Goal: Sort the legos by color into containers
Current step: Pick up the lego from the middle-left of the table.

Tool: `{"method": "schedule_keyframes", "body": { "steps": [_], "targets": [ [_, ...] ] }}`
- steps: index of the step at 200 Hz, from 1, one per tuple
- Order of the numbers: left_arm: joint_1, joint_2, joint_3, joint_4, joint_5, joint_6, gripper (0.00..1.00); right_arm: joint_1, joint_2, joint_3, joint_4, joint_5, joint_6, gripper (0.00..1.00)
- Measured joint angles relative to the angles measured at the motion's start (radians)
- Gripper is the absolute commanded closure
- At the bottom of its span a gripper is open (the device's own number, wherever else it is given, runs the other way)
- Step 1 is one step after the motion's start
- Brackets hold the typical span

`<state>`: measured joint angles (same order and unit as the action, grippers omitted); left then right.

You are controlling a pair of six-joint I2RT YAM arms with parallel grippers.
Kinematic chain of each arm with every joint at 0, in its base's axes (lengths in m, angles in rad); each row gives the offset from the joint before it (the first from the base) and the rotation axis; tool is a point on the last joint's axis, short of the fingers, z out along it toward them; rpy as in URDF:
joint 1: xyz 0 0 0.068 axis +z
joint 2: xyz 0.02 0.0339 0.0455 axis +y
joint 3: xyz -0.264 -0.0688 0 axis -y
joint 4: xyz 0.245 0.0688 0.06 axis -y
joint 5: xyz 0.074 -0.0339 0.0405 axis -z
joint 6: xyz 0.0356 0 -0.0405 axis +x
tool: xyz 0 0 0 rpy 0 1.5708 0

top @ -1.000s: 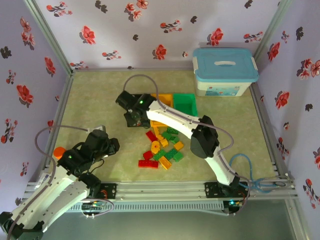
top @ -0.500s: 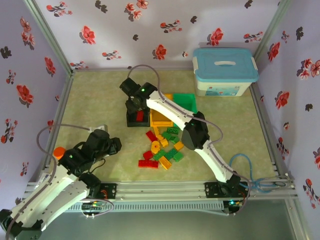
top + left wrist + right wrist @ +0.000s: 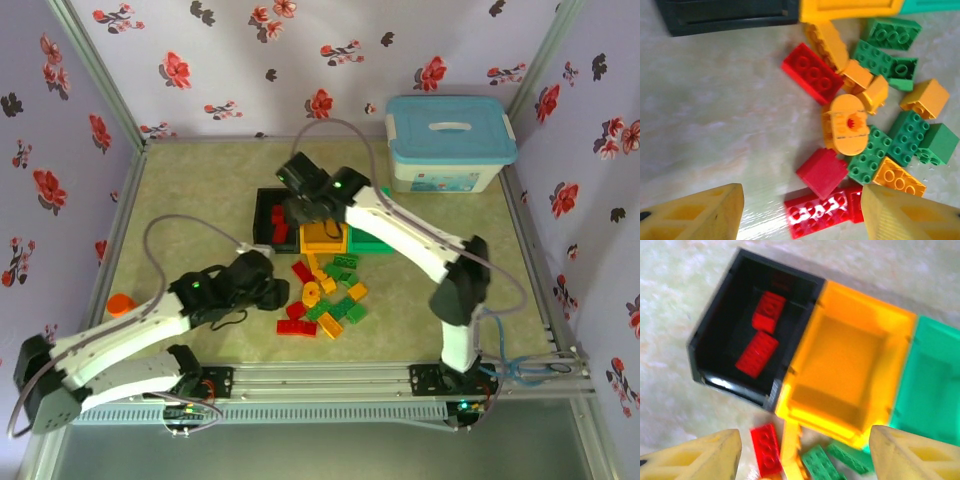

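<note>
The legos (image 3: pixel 326 296) lie in a loose red, yellow-orange and green pile in front of the containers. My left gripper (image 3: pixel 274 290) hangs open at the pile's left edge. In the left wrist view its jaws (image 3: pixel 802 216) stand either side of a long red brick (image 3: pixel 822 213), with a red block (image 3: pixel 823 172) just beyond. My right gripper (image 3: pixel 299 211) is open and holds nothing above the bins (image 3: pixel 805 456). Two red bricks (image 3: pixel 758 354) (image 3: pixel 769 312) lie in the black bin (image 3: pixel 715 347). The yellow-orange bin (image 3: pixel 846 371) looks bare inside. The green bin (image 3: pixel 932 385) stands on its right.
A large white box with a light-blue lid (image 3: pixel 449 141) stands at the back right. An orange cylinder (image 3: pixel 120 304) sits near the left wall. Flowered walls close in three sides. The right arm's long white links (image 3: pixel 420 250) cross over the green bin.
My right gripper opened over the black bin, a red brick now lies there, and it drifted right. My left arm swung right to the pile and its jaws widened.
</note>
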<state>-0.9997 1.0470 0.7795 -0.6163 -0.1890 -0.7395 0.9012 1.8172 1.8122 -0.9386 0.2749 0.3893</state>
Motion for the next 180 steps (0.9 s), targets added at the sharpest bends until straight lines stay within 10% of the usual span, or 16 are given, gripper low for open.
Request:
{"method": "schedule_keyframes", "body": {
  "steps": [92,180],
  "targets": [
    [-0.044,0.555,0.253,0.086,0.063,0.049,0.37,-0.026,-0.613,-0.751,0.047,0.074,0.209,0.27],
    [-0.044,0.735,0.345,0.053,0.066,0.043,0.56,-0.026,-0.781,-0.969,0.064,-0.014,0.338,0.28]
  ]
}}
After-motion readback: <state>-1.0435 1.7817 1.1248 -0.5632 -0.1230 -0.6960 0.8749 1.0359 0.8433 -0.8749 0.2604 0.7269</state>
